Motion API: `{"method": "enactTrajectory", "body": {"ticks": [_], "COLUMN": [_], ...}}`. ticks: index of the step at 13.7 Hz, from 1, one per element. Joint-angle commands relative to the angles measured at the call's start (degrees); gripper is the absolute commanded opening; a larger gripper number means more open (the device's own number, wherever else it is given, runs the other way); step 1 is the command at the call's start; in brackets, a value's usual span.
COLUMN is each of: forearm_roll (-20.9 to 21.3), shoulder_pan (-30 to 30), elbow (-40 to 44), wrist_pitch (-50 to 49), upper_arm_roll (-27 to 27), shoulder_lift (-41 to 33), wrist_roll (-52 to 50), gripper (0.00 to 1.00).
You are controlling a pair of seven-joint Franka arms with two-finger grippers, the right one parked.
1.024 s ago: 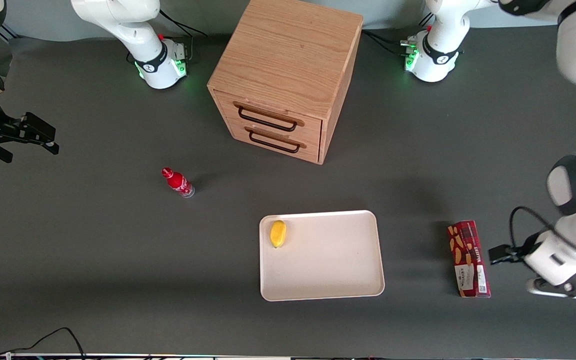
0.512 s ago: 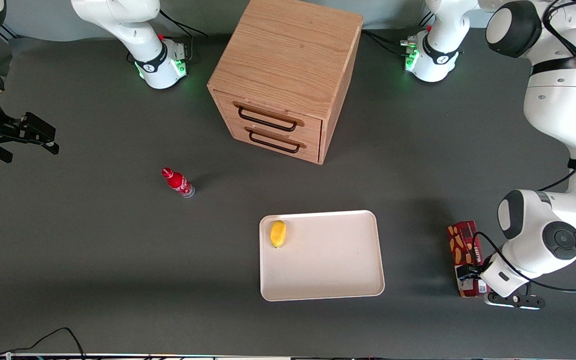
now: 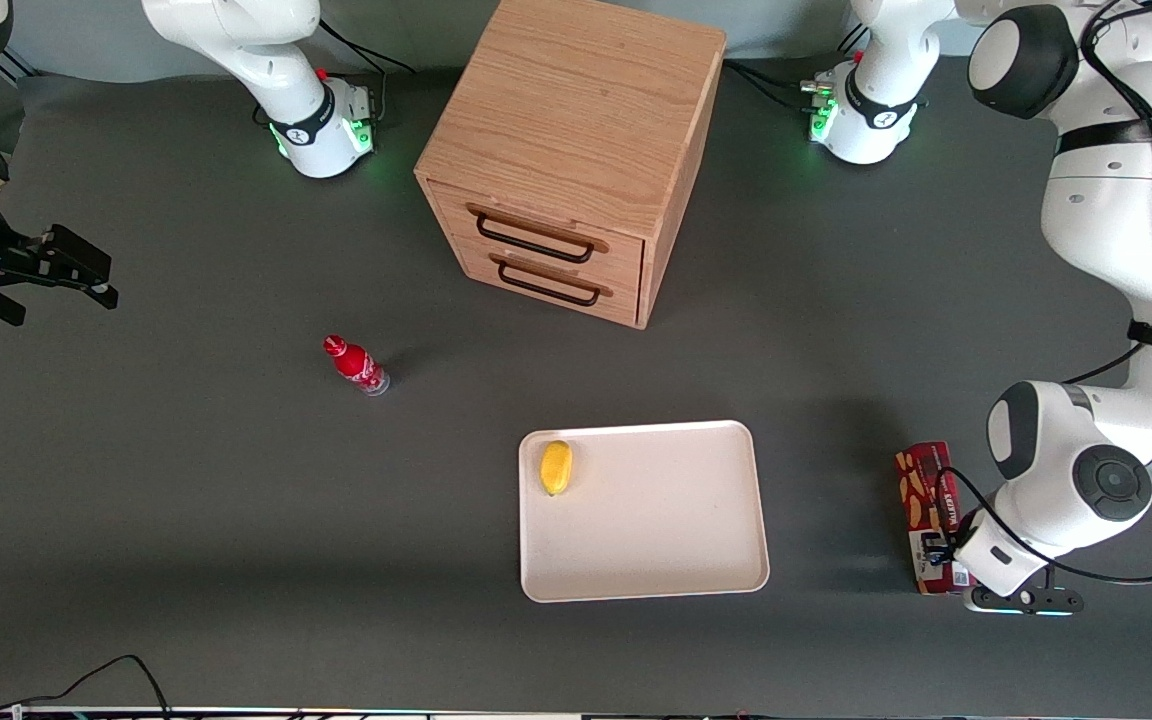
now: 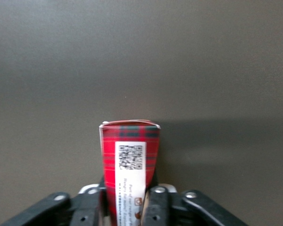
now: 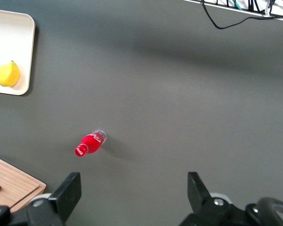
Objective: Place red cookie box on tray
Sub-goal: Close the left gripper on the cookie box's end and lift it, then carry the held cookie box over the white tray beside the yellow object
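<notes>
The red cookie box (image 3: 921, 480) stands on its long narrow side on the dark table toward the working arm's end, apart from the tray (image 3: 656, 530). My left gripper (image 3: 941, 556) is down over the end of the box nearest the front camera. In the left wrist view the box (image 4: 129, 157), with its white QR label, runs between the two fingers (image 4: 158, 205). The gripper (image 4: 127, 207) has one finger pressed against each long side, so it is shut on the box. The cream-white tray sits in the middle of the table.
A yellow lemon (image 3: 556, 467) lies in the tray's corner. A small red bottle (image 3: 356, 365) stands toward the parked arm's end. A wooden two-drawer cabinet (image 3: 571, 150) stands farther from the front camera than the tray.
The left arm came down over the box's near end. In the last half second it only settled slightly. The box has not moved.
</notes>
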Motion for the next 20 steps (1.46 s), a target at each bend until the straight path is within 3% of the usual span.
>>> {"method": "enactTrajectory", "body": {"ticks": [1, 4, 8, 10, 14, 20], "forearm_roll": [1.9, 1.0, 1.0, 1.1, 1.1, 3.5], "shoulder_pan": [-0.6, -0.6, -0.7, -3.2, -13.2, -20.5], "elbow": [1.6, 3.3, 12.5, 13.9, 14.0, 13.5], "wrist_pitch": [0.0, -5.8, -26.9, -32.1, -29.9, -14.1], "upper_arm_roll": [0.3, -0.4, -7.5, -10.2, -9.6, -6.8], "shoulder_lift": [0.1, -4.2, -8.7, -11.8, -12.2, -1.4], "wrist_roll": [-1.6, -1.7, -4.7, -9.3, -23.0, -26.1], "gripper": [0.00, 0.00, 0.00, 0.00, 0.00, 0.00]}}
